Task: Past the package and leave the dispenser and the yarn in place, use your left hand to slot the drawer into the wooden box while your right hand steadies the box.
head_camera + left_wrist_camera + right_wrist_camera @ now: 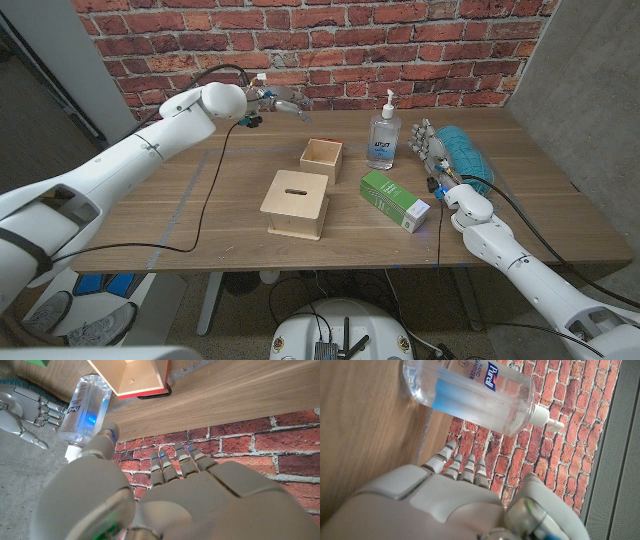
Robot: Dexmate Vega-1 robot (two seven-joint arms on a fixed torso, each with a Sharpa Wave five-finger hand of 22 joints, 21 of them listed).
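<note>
The drawer [321, 160] sits on the worktop [200, 190] just behind the wooden box [296, 204], well apart from the left hand [280, 100], which hovers near the brick wall with fingers spread, holding nothing. Reaching in, that hand should clear the dispenser [384, 135] beside the drawer. The right hand [433, 150], open and upright near the yarn [465, 155], could nudge the package [394, 200] while crossing to the box.

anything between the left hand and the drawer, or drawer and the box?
Nothing visible. The left hand hovers open near the table's far edge, with bare wood between it and the drawer. The wooden box sits just in front of the drawer, with bare table between them.
</note>
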